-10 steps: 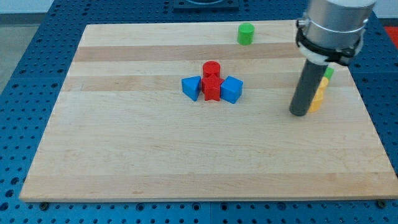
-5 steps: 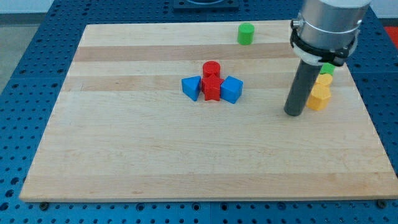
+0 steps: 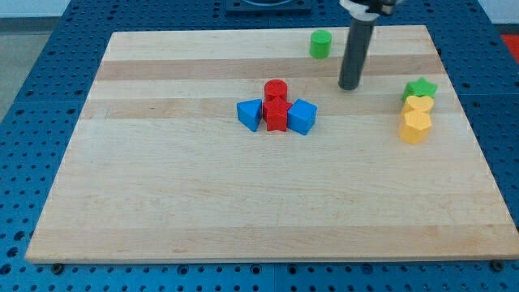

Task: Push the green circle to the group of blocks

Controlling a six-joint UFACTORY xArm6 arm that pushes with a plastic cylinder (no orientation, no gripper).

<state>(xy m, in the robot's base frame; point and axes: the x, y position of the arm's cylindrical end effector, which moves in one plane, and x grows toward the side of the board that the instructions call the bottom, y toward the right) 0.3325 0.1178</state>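
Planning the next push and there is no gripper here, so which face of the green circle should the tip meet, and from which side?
Press its upper-right side wall. The green circle is a short upright cylinder near the view's top edge, and the red and blue group lies below-left of it. My tip now sits below-right of the circle, so it probably should loop around it first, then push centrally to avoid glancing off.

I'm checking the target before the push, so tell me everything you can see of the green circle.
The green circle is a short, solid bright-green cylinder standing upright on its flat end near the wooden board's top edge. Nothing touches it. My tip sits below it and to the view's right, with a clear gap between them.
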